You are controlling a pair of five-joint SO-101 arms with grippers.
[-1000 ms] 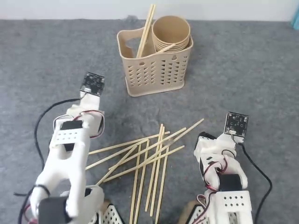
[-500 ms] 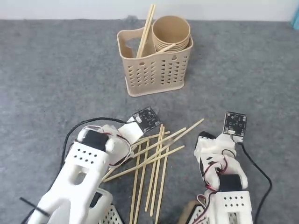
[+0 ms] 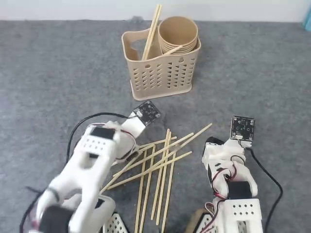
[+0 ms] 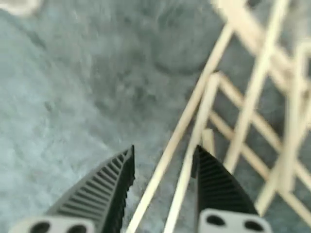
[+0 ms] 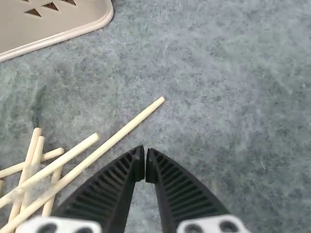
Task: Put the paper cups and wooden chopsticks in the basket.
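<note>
Left gripper (image 4: 164, 154), jaws apart, straddles two pale wooden chopsticks (image 3: 156, 167) in the loose pile on grey carpet (image 3: 48, 73). Right gripper (image 5: 145, 151), jaws together, hangs beside the pile. Stacked brown paper cups (image 3: 178, 30) stand in the beige perforated basket (image 3: 163, 75).

Worktop (image 3: 43, 68) covered in mottled grey felt-like fabric, evenly lit, with a pale white strip (image 3: 73, 9) along the far edge and a small blue patch (image 3: 308, 19) at far right.
</note>
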